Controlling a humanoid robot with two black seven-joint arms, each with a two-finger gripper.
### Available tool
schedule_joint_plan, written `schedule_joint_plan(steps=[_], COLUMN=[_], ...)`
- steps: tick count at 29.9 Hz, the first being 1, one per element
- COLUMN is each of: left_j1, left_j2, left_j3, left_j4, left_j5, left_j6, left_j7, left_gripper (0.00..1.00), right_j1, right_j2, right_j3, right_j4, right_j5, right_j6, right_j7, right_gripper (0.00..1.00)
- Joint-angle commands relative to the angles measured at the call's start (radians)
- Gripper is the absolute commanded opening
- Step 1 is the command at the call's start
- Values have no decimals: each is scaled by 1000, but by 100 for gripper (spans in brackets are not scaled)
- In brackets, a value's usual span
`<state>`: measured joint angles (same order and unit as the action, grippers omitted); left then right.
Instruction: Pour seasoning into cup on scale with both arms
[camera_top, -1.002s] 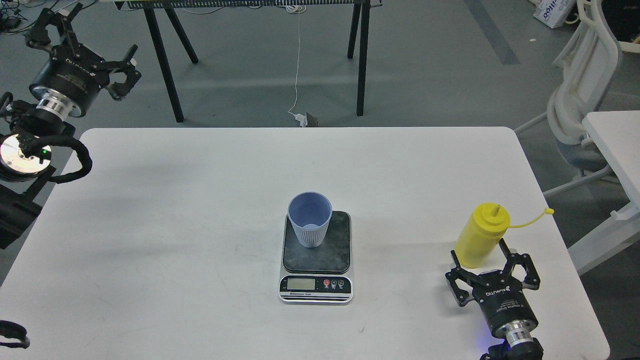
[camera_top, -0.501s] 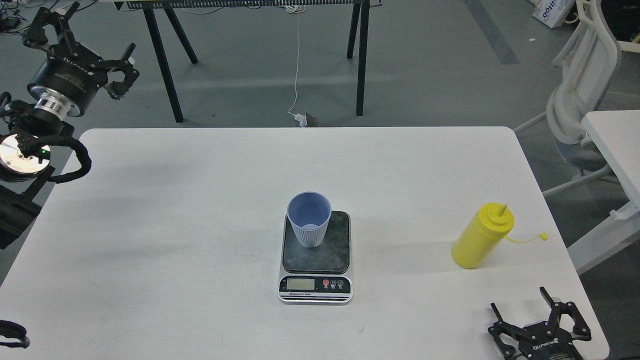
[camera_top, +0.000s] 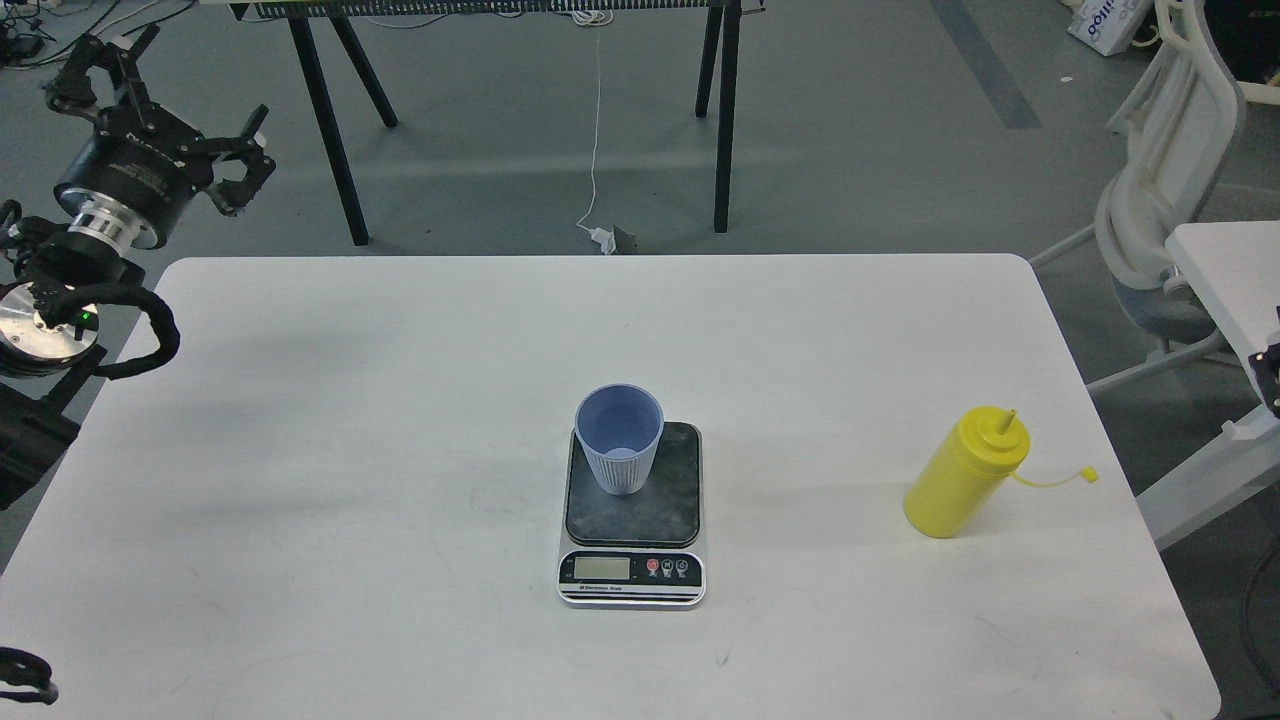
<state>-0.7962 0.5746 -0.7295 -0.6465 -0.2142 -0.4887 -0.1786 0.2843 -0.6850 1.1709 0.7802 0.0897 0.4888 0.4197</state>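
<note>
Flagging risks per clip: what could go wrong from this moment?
The yellow bottle stands close to the table's right edge with its tip uncapped; a clumsy grasp could push it off or squirt it. The cup sits near the middle of the scale's plate, but a nudge may tip it off.

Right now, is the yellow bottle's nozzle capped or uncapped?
Uncapped. The bottle stands upright on the table, its thin nozzle bare, and the small tip cap hangs off to the side on its strap.
</note>
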Motion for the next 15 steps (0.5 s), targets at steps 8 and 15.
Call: schedule_joint_plan(steps=[8, 15], left_j1=[-1, 0], left_j2=[-12, -13], left_j3=[-15, -44], left_j4=[4, 4], left_j5=[-11, -11], left_j6=[0, 0], left_j7=[-4, -6], left_gripper=[100, 100], right_j1=[518, 582], right_j2=[150, 190], right_j3=[-200, -254], right_j4=[-433, -467], right_j5=[-36, -34], right_j6=[0, 0], right_j7=[-2, -10], right_gripper=[99, 99])
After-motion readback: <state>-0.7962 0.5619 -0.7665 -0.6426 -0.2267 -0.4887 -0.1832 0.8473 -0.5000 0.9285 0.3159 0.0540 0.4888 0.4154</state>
